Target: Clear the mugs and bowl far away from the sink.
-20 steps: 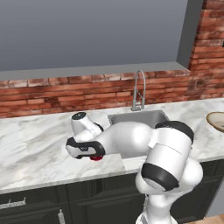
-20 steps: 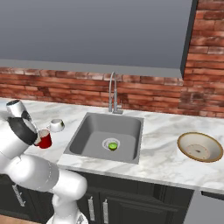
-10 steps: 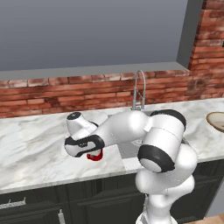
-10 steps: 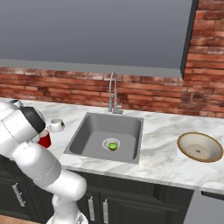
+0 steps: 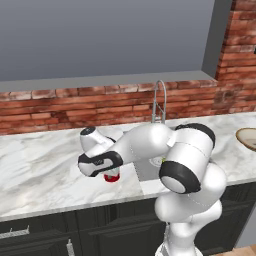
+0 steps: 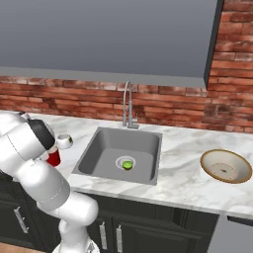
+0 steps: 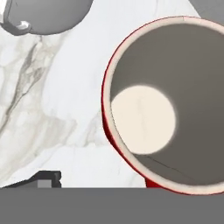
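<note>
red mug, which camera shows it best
The hand view: the red mug is seen from above, with its rim, grey inner wall and pale bottom plain. In the left base view just a red sliver peeks out under the hand. In the right base view part of its side shows beside the arm.

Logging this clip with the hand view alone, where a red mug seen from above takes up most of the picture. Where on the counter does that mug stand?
Observer: The red mug stands upright on the counter, left of the sink.
Operator: And the bowl?
Observer: The bowl lies on the counter right of the sink, apart from it.
Operator: Anything in the basin?
Observer: A small green thing lies on the drain.
</note>
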You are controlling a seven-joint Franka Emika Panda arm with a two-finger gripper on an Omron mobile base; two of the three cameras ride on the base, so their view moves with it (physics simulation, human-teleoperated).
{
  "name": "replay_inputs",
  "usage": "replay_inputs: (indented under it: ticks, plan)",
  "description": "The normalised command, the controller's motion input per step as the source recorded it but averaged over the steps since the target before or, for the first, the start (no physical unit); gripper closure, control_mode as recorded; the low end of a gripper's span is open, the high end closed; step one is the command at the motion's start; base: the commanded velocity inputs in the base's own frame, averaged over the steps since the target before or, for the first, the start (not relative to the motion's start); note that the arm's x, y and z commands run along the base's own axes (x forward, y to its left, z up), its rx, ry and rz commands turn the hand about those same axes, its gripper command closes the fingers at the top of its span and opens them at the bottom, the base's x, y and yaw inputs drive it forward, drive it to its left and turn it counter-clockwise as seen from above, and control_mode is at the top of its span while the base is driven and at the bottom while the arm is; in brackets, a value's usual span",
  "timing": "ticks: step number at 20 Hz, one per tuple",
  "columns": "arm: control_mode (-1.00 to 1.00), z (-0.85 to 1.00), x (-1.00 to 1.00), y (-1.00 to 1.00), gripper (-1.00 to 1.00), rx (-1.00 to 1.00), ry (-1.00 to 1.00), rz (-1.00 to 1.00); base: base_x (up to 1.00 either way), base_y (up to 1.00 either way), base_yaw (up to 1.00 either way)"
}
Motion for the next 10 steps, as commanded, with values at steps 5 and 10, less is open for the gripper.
replay_inputs:
  ticks: [5, 10]
  plan:
    - [-1.00, -0.06, -0.03, -0.26, 1.00, 0.00, -0.02, -0.02, 0.00, 0.00, 0.00]
    - [-1.00, -0.03, -0.01, -0.08, 1.00, 0.00, -0.01, 0.00, 0.00, 0.00, 0.00]
